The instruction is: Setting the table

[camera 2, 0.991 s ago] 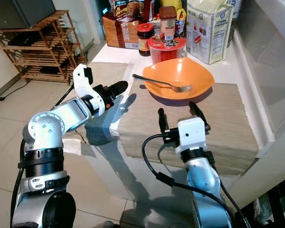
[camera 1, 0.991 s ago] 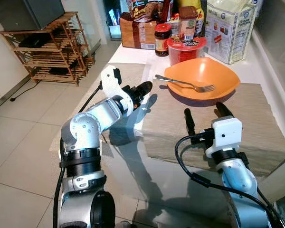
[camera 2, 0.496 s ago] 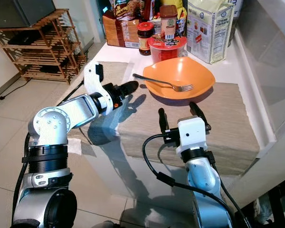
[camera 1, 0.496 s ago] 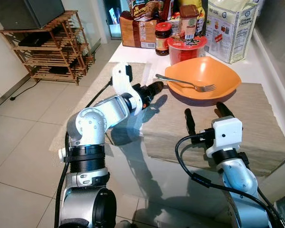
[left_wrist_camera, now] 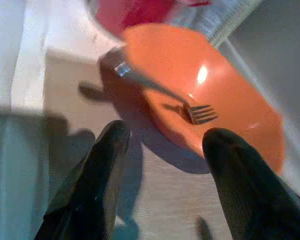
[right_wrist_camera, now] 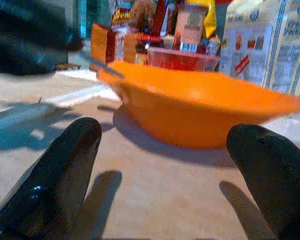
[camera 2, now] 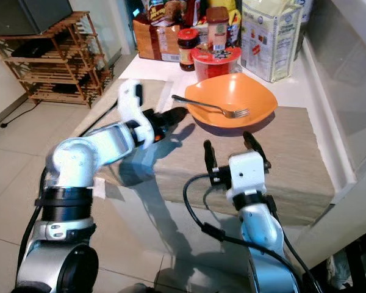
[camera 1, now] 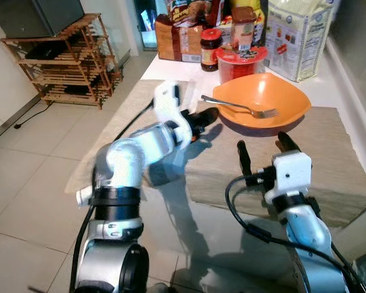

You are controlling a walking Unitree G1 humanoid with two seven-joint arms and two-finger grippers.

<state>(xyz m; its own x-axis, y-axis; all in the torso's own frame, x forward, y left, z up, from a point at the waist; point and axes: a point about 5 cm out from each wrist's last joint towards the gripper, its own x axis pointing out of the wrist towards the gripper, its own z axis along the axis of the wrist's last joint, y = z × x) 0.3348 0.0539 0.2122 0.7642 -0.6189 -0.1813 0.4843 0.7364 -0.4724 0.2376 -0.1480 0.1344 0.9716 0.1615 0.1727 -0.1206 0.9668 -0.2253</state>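
Left gripper (camera 1: 208,115) reaches, fingers spread and empty, lined up on the fork (camera 1: 239,107) handle overhanging the orange bowl (camera 1: 274,97). Right gripper (camera 1: 263,146) waits wide, empty, above the placemat (camera 1: 335,159).

White counter (camera 1: 171,72) carries a beige placemat (camera 1: 329,152) and groceries (camera 1: 232,30).

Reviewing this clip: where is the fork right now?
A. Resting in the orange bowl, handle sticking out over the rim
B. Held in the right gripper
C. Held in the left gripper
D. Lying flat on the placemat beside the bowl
A: the fork lies with its tines inside the orange bowl and its handle past the rim toward the open left gripper, which is not touching it.
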